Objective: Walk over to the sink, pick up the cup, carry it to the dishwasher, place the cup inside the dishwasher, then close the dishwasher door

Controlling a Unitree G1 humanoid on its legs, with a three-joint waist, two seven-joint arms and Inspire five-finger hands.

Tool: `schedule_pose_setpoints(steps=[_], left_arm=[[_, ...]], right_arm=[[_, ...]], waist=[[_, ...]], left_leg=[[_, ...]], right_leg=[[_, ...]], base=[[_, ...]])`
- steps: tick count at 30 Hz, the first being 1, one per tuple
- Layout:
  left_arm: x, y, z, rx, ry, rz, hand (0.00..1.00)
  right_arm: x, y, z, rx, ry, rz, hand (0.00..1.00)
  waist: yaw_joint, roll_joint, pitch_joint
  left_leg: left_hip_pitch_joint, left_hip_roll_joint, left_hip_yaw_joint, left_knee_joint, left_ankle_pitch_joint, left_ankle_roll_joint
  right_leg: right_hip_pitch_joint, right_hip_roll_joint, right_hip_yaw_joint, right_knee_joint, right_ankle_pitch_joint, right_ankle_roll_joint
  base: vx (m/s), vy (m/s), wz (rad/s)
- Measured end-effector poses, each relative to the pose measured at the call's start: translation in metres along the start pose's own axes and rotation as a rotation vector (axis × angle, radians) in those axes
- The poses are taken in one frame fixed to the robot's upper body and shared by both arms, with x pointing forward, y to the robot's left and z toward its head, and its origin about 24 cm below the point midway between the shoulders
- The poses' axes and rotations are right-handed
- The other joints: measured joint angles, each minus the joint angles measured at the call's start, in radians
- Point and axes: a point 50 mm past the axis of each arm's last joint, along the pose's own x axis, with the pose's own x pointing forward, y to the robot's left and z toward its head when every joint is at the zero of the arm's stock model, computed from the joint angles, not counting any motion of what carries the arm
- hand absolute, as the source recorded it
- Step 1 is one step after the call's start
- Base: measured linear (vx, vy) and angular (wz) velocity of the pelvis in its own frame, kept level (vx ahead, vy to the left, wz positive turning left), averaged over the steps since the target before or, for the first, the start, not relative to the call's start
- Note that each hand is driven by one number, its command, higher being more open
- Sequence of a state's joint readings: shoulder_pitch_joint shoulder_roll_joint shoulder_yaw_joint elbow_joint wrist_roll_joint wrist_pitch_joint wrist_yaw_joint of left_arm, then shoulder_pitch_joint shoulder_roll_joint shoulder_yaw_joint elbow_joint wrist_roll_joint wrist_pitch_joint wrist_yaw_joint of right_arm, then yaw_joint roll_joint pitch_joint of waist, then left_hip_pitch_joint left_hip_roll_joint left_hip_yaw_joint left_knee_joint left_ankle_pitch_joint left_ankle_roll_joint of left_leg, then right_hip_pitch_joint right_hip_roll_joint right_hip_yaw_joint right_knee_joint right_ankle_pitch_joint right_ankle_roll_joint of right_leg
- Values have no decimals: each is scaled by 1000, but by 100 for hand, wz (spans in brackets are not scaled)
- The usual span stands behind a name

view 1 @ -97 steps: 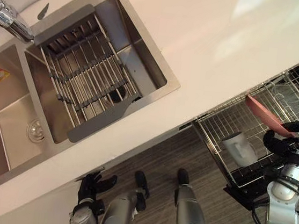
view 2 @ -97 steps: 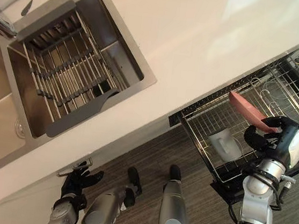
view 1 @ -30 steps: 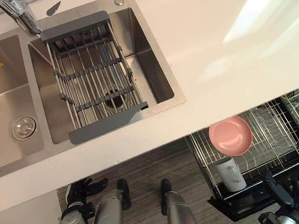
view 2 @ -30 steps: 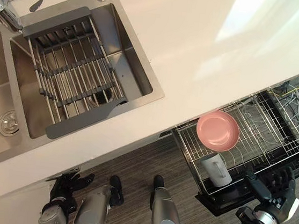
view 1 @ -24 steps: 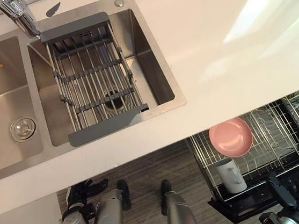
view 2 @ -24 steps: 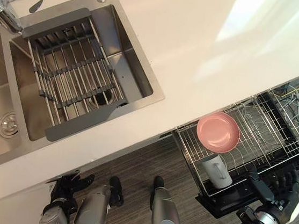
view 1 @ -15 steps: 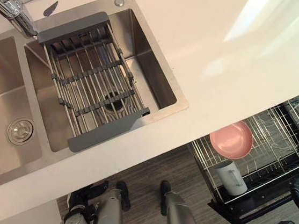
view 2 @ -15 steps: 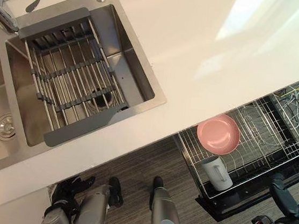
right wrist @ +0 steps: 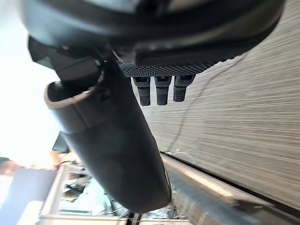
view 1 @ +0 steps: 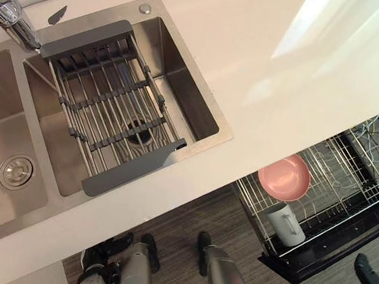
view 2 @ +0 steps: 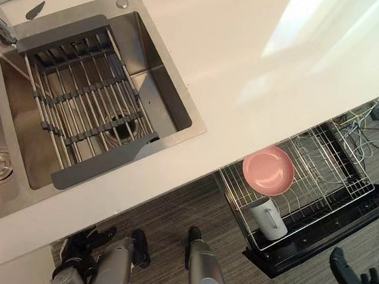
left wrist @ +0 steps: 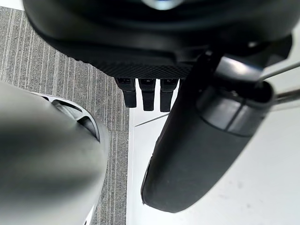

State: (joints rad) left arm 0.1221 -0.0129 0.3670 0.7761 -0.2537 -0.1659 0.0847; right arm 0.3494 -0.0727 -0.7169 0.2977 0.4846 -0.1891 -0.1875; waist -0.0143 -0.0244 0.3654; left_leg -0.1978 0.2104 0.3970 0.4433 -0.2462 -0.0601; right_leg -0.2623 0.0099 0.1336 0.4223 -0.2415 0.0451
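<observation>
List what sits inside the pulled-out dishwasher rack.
A pink dish and a grey cup beside it sit in the rack; the rest of its visible wires look bare. Any part of the rack tucked under the counter is hidden.

Pale cream smooth countertop (view 1: 255, 47) carries a bright light patch (view 1: 305, 25); grey striped wood-grain floor (view 1: 179, 231) lies below

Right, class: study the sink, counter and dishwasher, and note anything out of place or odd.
Nothing looks spilled or damaged. The cup sits in the pulled-out rack beside the pink bowl; loose cables trail on the floor beyond.
</observation>
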Motion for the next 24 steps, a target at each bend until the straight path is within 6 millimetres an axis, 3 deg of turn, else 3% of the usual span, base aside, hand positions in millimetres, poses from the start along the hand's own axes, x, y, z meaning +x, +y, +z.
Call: schedule_pose_setpoints(steps=[4, 7, 10, 11, 20, 24], left_arm=[[1, 0, 1, 1, 3, -2, 90], [1, 1, 1, 3, 2, -4, 90], [1, 2, 2, 8, 0, -7, 90], [1, 3, 2, 12, 1, -11, 90], [4, 8, 8, 88, -4, -37, 90], [9, 3, 21, 129, -40, -68, 90]], right_arm=[[3, 9, -16, 82, 80, 16, 90], [4, 21, -17, 129, 90, 63, 90], [3, 39, -14, 135, 89, 155, 90], [0, 54, -12, 139, 82, 226, 90], [-11, 90, -6, 172, 74, 362, 90], [-16, 123, 3, 229, 46, 462, 90]], waist=[[0, 0, 0], [0, 0, 0], [0, 0, 0], [1, 0, 0], [9, -1, 1], [18, 0, 7]], left_leg=[[0, 0, 2, 3, 0, 0], [0, 0, 3, 4, 0, 0], [-3, 0, 6, 2, 1, 0], [-4, -1, 8, -2, 4, -1], [-2, -11, -5, -48, 36, -7], [-17, -24, -31, -86, 77, -9]], right_leg=[[-4, 0, 3, 8, 0, 0], [-5, 0, 4, 10, 0, 0], [-14, 0, 8, 12, 0, 0], [-17, 0, 9, 14, 0, 0], [-22, -3, -4, 10, 3, -4], [-37, -11, -28, 2, 18, -13]], base=[[0, 0, 0], [-10, 1, -1], [-7, 0, -3], [0, 0, 0], [-1, -15, 4], [-50, -42, 18]])
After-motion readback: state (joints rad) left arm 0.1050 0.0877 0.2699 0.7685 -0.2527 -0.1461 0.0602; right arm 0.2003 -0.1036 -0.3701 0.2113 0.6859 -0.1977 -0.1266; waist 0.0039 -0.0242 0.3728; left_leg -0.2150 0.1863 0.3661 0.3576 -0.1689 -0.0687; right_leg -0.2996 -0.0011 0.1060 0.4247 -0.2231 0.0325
